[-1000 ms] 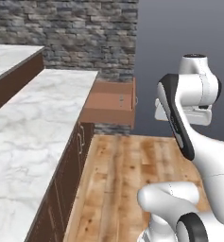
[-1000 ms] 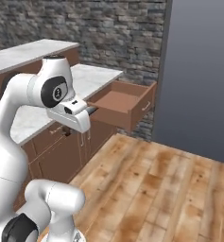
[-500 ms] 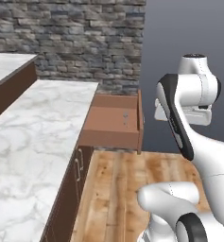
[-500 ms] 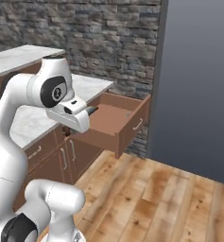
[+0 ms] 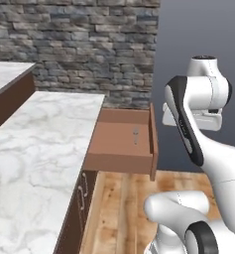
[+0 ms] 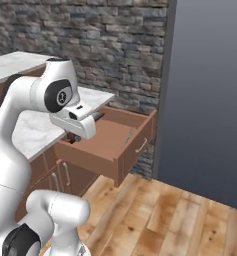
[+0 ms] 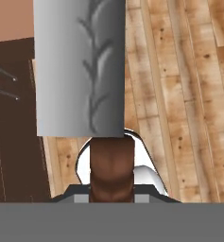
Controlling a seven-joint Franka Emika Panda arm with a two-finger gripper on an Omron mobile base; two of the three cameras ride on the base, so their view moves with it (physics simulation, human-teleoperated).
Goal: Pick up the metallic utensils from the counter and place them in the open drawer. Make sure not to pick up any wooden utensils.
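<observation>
My gripper (image 7: 112,191) is shut on the dark brown handle of a metallic utensil (image 7: 80,71) with a broad flat grey blade that bears a leaf-like pattern. The blade hangs over the wooden floor and the dark cabinet fronts. The open drawer (image 5: 120,161) of reddish-brown wood juts out from the end of the counter (image 5: 34,149), and a small metallic utensil (image 5: 135,135) lies inside it. In the right base view the hand (image 6: 77,125) hovers by the near left corner of the open drawer (image 6: 97,157), and the small metallic utensil (image 6: 130,134) shows further right, toward the drawer's handle end.
Dark cabinet doors with metal handles (image 7: 4,80) stand below the white marble counter (image 6: 35,127). A tall dark grey panel (image 6: 205,100) rises right of the drawer. A stone wall (image 5: 79,44) backs the counter. Wooden floor (image 6: 160,215) spreads in front.
The whole picture has shifted as the base drove: the open drawer now stands nearer and larger in both base views. The arm keeps its pose with the utensil in its grip.
</observation>
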